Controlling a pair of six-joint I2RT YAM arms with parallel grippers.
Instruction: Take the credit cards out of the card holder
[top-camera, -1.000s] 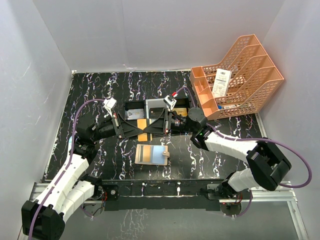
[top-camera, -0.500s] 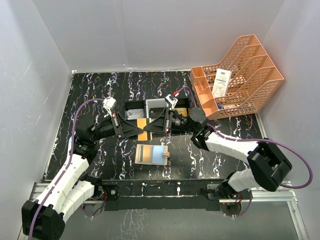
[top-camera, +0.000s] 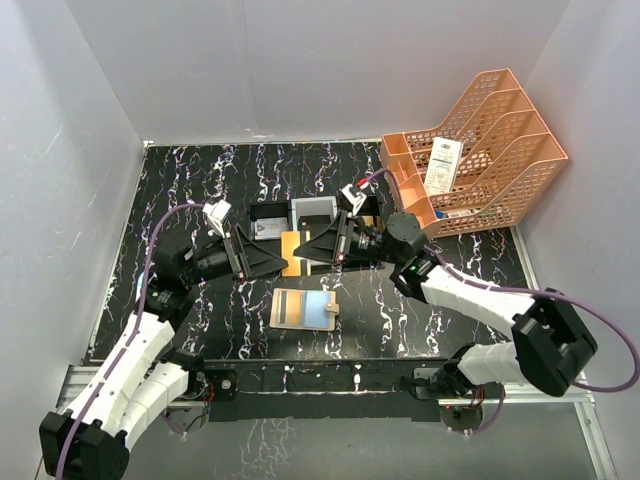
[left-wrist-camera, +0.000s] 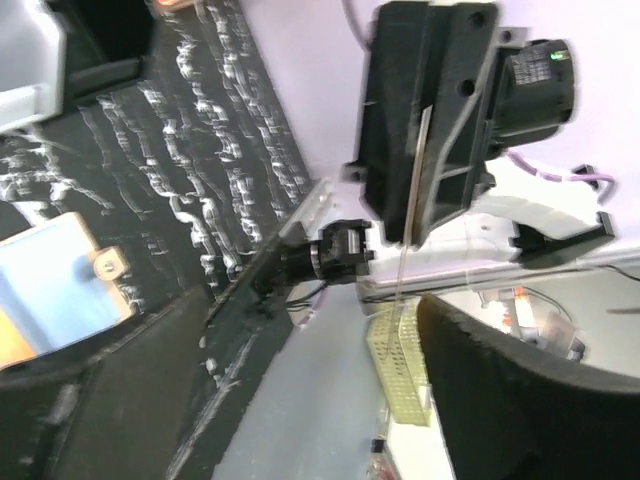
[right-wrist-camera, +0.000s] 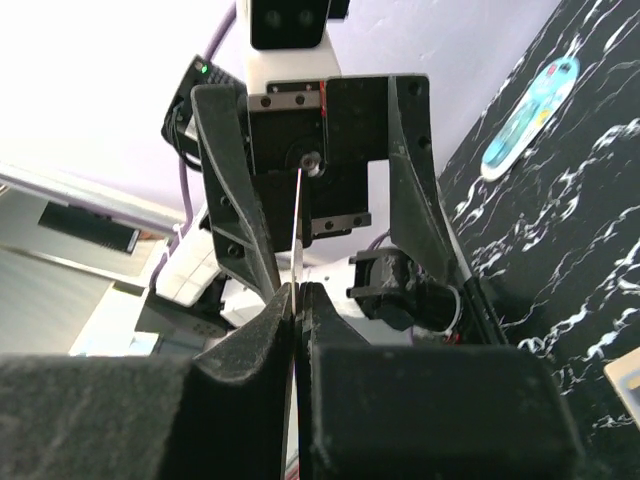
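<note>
Finding: the handover of the gold card (top-camera: 290, 263) is complete. A second ago the left claw was closed on it above the bench (top-camera: 180, 200) and the right claw nearly so; half a second ago likewise. Now the left claw (top-camera: 277, 260) has released. In the right wrist view its two fingers stand wide apart on either side of the card's edge, with daylight between each finger and the card.

The right claw (right-wrist-camera: 297, 295) has tightened fully and is clenched on the gold card (right-wrist-camera: 299, 230), which shows edge-on as a thin upright line running out from between the pads. The left wrist view agrees; the card hangs in the opposing claw alone.

Location: the card is held in the air, just in front of the black-and-grey tray (top-camera: 312, 207); the card holder (top-camera: 305, 310) lies open and flat on the bench, nearer the arm bases and well apart from both claws.

Assessment: this card now rests with the right arm only, so the left arm appears free to return to the card holder; whether its slots hold further cards cannot be told for certain from above. Risk: the grip is on a thin edge; a quick swing could let the card twist.
</note>
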